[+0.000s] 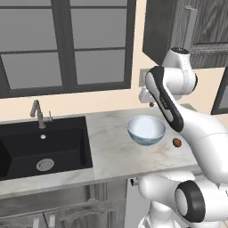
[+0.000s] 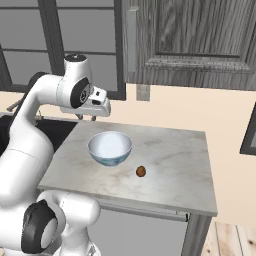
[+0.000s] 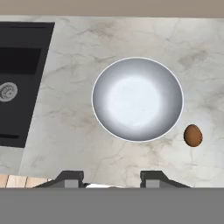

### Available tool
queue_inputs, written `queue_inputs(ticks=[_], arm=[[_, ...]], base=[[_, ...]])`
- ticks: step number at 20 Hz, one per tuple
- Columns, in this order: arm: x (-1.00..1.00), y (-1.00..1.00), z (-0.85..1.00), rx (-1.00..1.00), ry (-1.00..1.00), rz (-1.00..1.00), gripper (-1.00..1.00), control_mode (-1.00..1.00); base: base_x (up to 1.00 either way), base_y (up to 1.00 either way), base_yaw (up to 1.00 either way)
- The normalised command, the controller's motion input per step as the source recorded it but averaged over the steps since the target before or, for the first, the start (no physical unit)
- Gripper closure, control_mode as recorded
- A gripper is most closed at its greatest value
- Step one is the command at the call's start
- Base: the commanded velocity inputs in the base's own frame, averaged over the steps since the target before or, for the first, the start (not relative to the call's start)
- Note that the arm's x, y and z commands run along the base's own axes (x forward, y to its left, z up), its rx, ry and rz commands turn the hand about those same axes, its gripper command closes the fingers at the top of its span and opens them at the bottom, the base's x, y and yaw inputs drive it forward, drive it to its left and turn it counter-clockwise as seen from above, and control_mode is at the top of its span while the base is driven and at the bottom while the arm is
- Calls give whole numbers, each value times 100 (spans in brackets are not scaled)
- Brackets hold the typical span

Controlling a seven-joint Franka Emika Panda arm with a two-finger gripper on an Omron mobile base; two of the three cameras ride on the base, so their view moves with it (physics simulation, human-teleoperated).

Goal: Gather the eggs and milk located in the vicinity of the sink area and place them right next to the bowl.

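— One egg (image 1: 177,142) is what you have here, a brown one, lying on the marble surface (image 2: 170,150) just beside the bowl (image 2: 110,147), on the side away from the sink (image 1: 44,149).

— Are they touching?

— No, you can see a sliver of surface between them from the hand camera, where the egg sits off the bowl's rim. The bowl stands upright with nothing in it.

— And your hand (image 3: 111,179)?

— Your hand hangs well above the surface, over the bowl's near side and looking straight down on it. Its two fingertips (image 3: 70,178) stand well apart and hold nothing.

— The sink?

— It lies to the left of the bowl, a black basin with a round metal drain (image 1: 45,164) and a slim faucet (image 1: 38,113) at its back edge. You can see part of the basin floor, and it is bare.
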Motion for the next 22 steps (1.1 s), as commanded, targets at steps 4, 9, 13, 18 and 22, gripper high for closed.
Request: queue_inputs(ticks=[4,9,13,18,22], arm=[[0,-7,0,0,0,1,-100,-100],[0,-12,0,0,-5,3,-100,-100],[-6,-11,0,0,-4,4,-100,-100],[-13,-14,-4,-3,0,3,-100,-100],[-13,-22,-6,-2,0,2,-100,-100]], base=[[0,0,0],[0,0,0],[0,0,0],[0,0,0],[0,0,0]])
